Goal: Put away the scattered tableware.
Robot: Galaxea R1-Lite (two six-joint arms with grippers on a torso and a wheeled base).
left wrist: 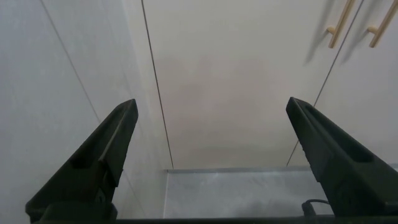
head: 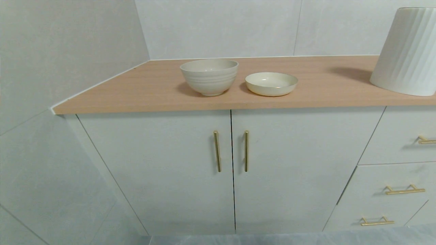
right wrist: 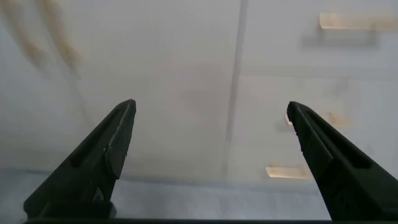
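Hanging low before the cabinet, the left gripper (left wrist: 211, 102) has its jaws spread wide with nothing between them, facing the left door (left wrist: 236, 93). The right gripper (right wrist: 211, 104) is just as wide and empty, pointed where the right door (right wrist: 155, 93) meets the drawers (right wrist: 323, 112). Neither touches anything. Up on the counter (head: 136, 92), well above both, the bowl (head: 209, 76) sits upright with the dish (head: 271, 83) just beside it, apart. Both doors are shut, handles (head: 217, 151) untouched. From where I stand the job looks barely begun: nothing is put away, and both pieces are left to move, probably after a door is opened.
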